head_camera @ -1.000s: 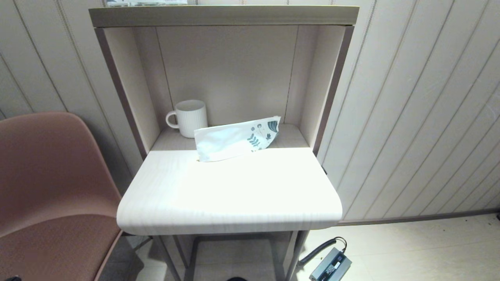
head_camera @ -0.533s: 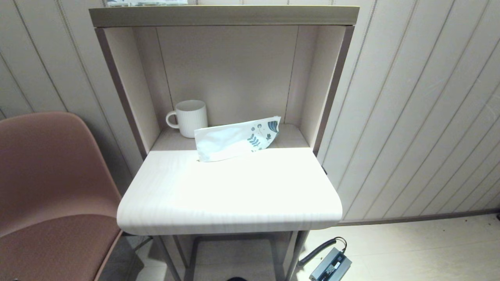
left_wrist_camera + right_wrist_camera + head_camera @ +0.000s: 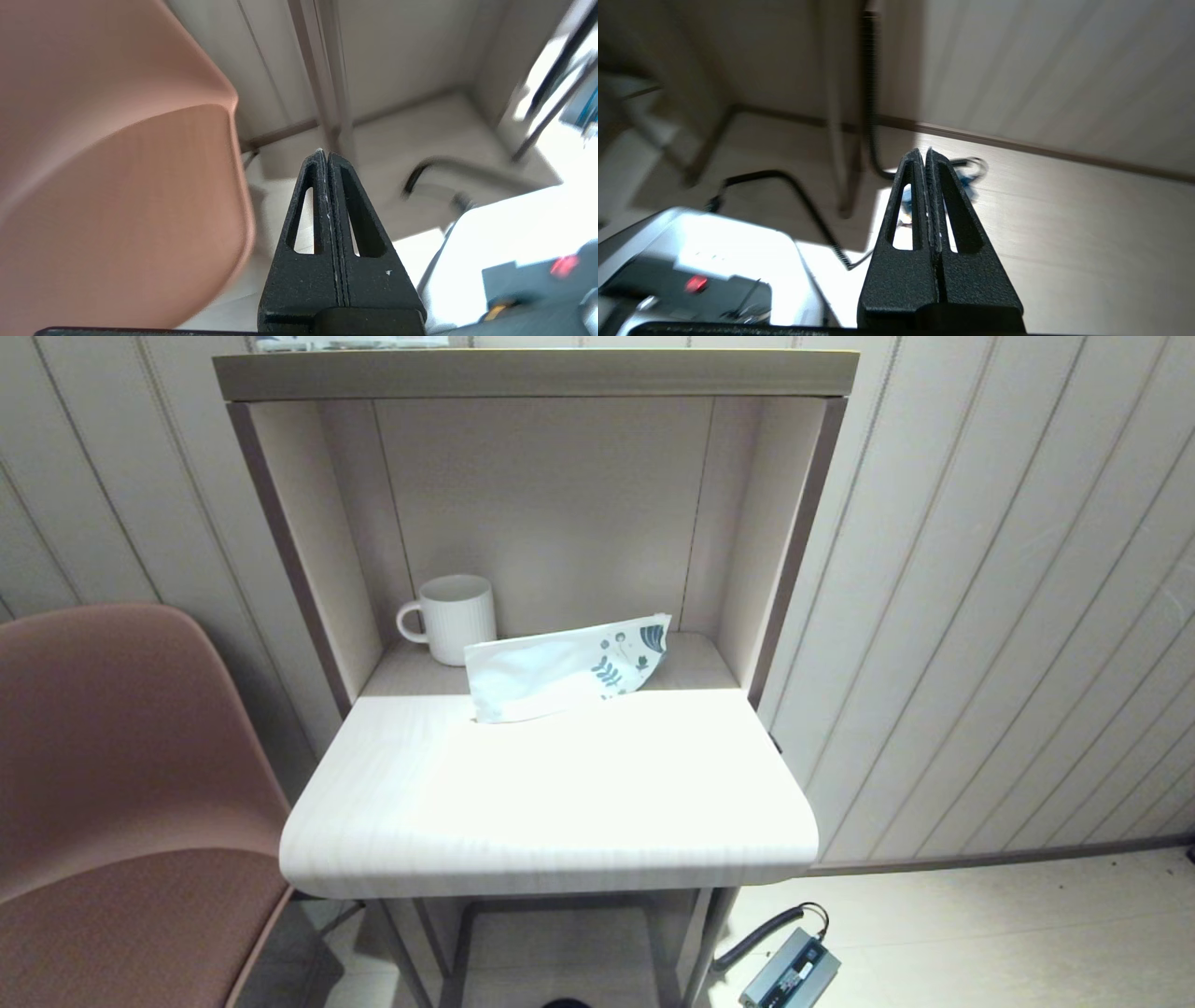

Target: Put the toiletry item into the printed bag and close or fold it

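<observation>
The printed bag [image 3: 560,667] lies at the back of the white desk top [image 3: 551,793], partly inside the cubby, its leaf-printed end toward the right. No toiletry item shows anywhere. Neither gripper appears in the head view. My left gripper [image 3: 325,153] hangs low beside the pink chair, shut with nothing between its fingers. My right gripper [image 3: 923,151] is also low, over the floor by the desk legs, shut and empty.
A white ribbed mug [image 3: 453,618] stands in the cubby just left of the bag. A pink chair [image 3: 121,784] stands left of the desk. A grey power brick [image 3: 789,973] with a cable lies on the floor at the right.
A dark bit at the lower left corner of the head view has dropped out of sight. The bag and mug have not moved.
</observation>
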